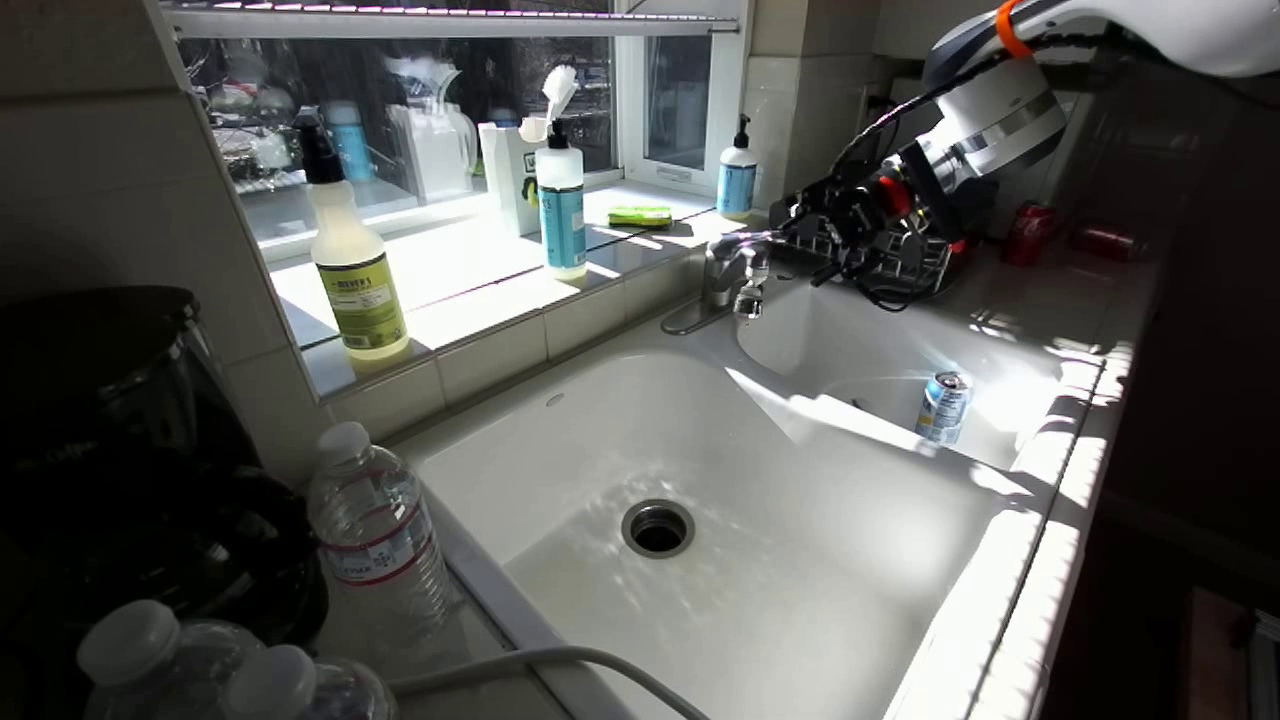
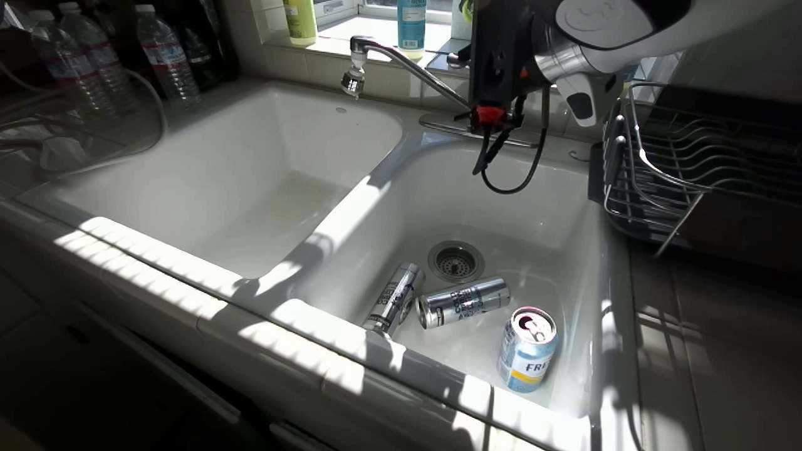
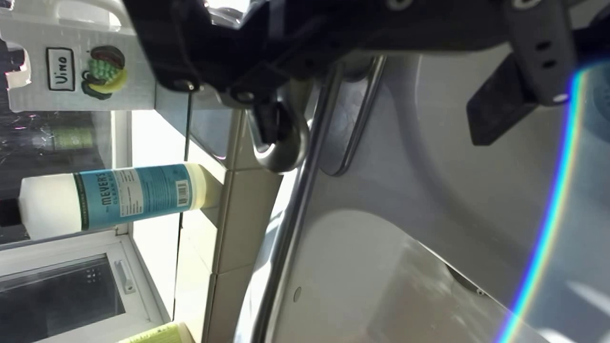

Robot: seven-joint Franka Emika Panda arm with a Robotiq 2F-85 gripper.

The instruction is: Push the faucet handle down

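Note:
The chrome faucet handle (image 3: 285, 150) shows its rounded tip in the wrist view, just beyond one dark fingertip. It also shows small in both exterior views, on top of the faucet (image 1: 740, 240) and beside the dark gripper body (image 2: 456, 61). My gripper (image 3: 379, 126) is open and empty, its two fingers wide apart. One finger overlaps the handle; whether it touches, I cannot tell. The other finger hangs over the sink side. In an exterior view the gripper (image 1: 808, 245) is right beside the faucet. The chrome spout (image 2: 413, 69) points over the larger basin. The faucet body is largely hidden.
A white double sink (image 1: 600, 420) lies below. Several cans (image 2: 463, 302) are in the smaller basin. A wire dish rack (image 2: 664, 169) stands beside it. A blue soap bottle (image 3: 136, 195) and other bottles stand on the sill. Water bottles (image 1: 385, 540) stand on the counter.

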